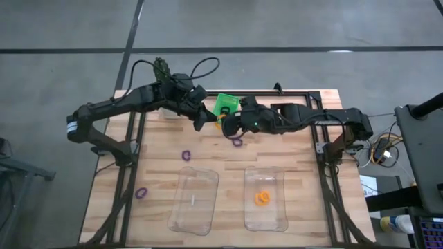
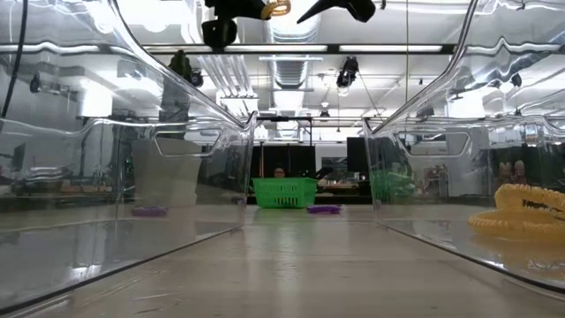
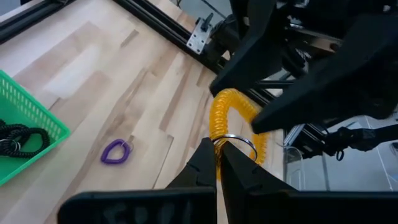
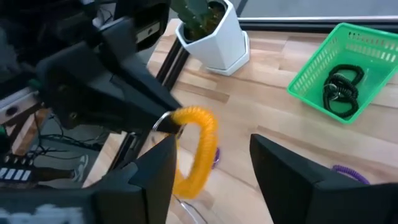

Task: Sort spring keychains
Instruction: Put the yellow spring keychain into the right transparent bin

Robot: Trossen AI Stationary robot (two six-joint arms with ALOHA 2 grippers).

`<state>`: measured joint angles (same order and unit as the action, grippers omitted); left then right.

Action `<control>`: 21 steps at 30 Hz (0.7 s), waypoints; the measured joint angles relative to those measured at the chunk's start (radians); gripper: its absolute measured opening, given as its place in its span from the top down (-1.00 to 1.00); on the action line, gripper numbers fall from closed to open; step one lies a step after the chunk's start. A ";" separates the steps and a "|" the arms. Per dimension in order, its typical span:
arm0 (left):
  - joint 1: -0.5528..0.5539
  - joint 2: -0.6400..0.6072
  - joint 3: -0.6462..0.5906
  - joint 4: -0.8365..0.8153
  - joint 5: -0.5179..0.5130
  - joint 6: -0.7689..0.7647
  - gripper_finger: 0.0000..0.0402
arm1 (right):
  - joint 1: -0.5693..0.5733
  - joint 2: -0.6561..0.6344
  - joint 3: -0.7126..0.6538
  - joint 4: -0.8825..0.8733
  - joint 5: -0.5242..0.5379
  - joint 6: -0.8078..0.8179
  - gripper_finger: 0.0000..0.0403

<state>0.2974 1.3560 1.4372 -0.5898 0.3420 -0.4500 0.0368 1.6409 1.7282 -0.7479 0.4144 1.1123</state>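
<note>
An orange spring keychain [image 3: 231,115] hangs in the air above the table's far middle, between my two grippers. My left gripper [image 3: 217,144] is shut on it. My right gripper [image 4: 212,142] stands open, with the orange coil [image 4: 198,149] between its fingers, close against one of them. Black keychains [image 4: 342,87] lie in the green basket [image 1: 226,104]. Purple keychains lie flat on the wood [image 1: 237,142] [image 1: 186,155] [image 1: 141,194]. Another orange keychain [image 1: 261,198] lies in the right clear tray [image 1: 277,216]. My left gripper pinches the orange keychain's metal ring [image 3: 239,139] between its two fingertips, which slant down from the table's left side. The coil arches away from the ring, lifted clear of the table. My right gripper: I cannot tell whether its nearer finger [image 4: 163,163] touches the coil.
A second clear tray [image 1: 181,216] stands left of the first, near the front edge. A white pot with a plant [image 4: 214,31] stands at the far left. Black frame rails [image 1: 277,93] run along the far edge and both sides.
</note>
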 joint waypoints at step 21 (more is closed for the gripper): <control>0.000 0.001 -0.002 0.027 -0.044 0.034 0.59 | -0.006 -0.002 0.000 0.000 -0.031 -0.073 0.90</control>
<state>0.2978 1.3567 1.4357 -0.5625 0.2977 -0.4162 0.0307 1.6390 1.7280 -0.7477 0.3836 1.0389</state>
